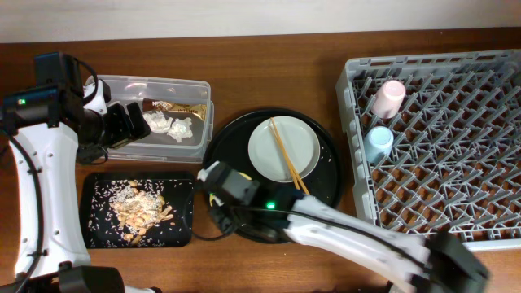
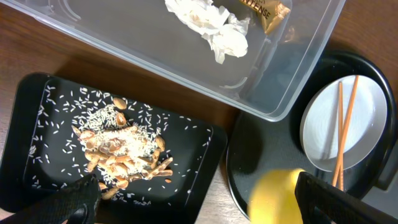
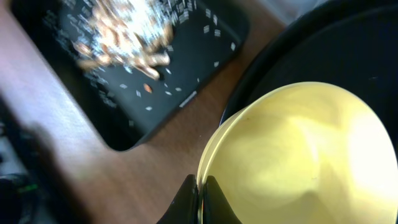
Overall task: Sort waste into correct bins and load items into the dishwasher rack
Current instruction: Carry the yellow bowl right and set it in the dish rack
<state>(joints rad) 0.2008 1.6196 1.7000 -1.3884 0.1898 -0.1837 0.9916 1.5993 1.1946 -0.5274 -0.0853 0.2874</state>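
Pinching yellow bowl (image 3: 298,155) rim, right hand (image 3: 200,186), grip unseen overhead

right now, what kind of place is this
Probably a dish-clearing station, kitchen or canteen style: a grey dishwasher rack with a pink cup and a blue cup in it, a plate with chopsticks across it, and a flat black tray of food scraps.

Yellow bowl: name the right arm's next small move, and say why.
Probably carry the yellow bowl a little towards the rack. The right tool pinches its rim, and it is already lifted off the round black tray, so it can head for the dishwasher rack.
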